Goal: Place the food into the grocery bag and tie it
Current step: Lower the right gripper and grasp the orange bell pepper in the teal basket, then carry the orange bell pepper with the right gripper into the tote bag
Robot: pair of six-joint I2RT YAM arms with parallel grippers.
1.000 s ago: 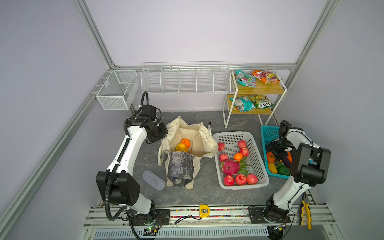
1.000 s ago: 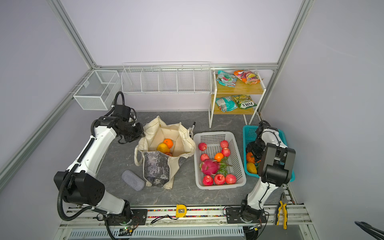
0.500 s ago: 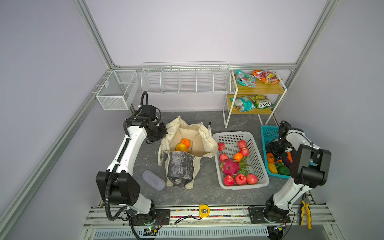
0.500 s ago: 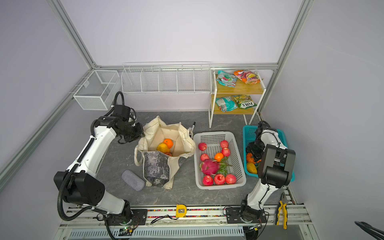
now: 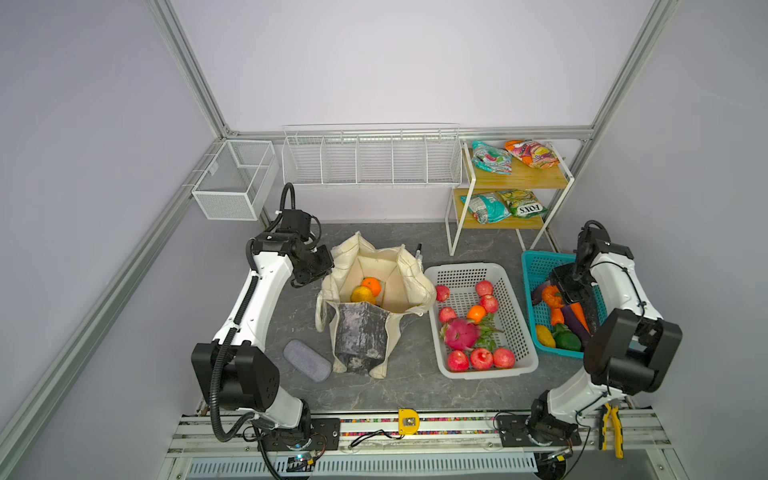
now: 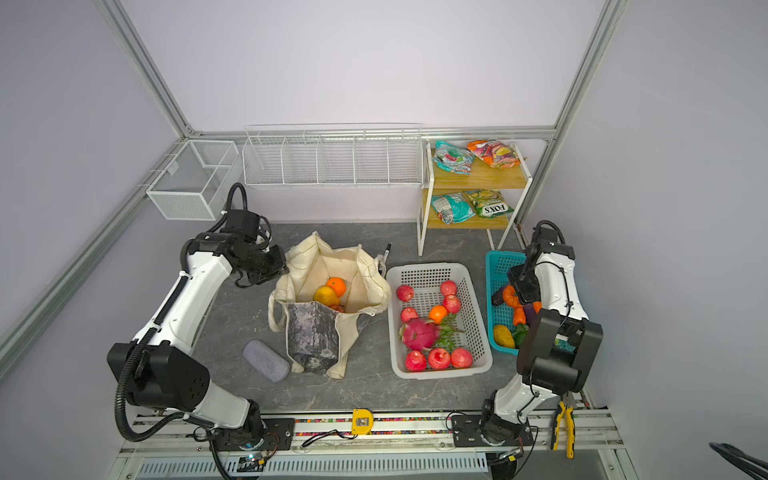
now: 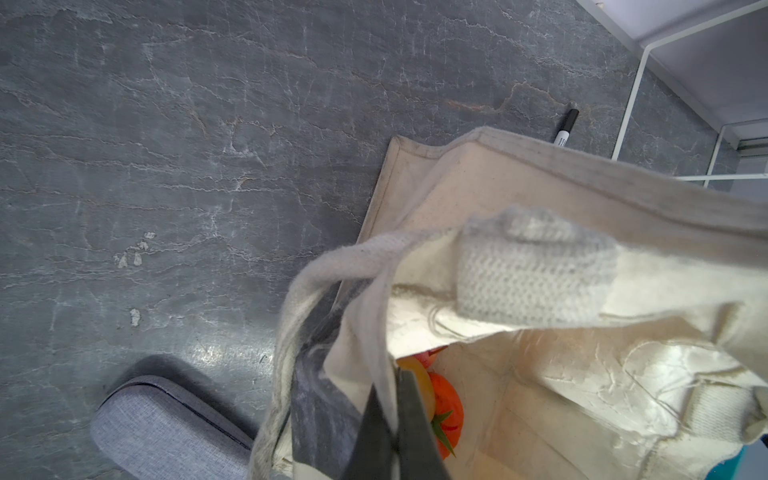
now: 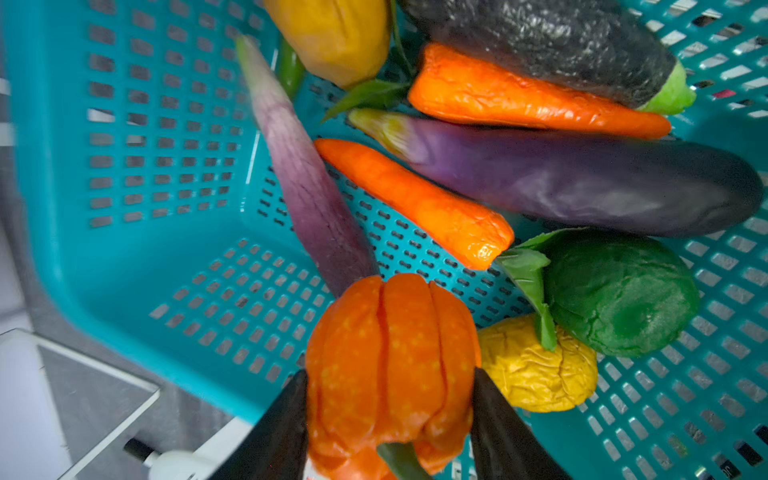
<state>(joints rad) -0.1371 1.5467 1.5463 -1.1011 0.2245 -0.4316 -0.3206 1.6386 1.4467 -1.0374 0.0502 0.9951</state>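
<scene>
right gripper (image 8: 390,372), frame right: jaws just closed around orange pumpkin (image 8: 390,328) | left gripper (image 7: 392,386) pinches grocery bag (image 5: 374,266) rim | lift next

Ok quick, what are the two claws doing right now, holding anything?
Left gripper: closed, pinching the cloth edge of the bag.
Right gripper: closed on the orange pumpkin, one finger on each side.

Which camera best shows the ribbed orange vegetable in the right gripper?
The right wrist view: the ribbed orange vegetable fills the foreground between the right gripper's fingers. Both top views show only a small orange blob in the teal basket; the left wrist view misses it.
</scene>
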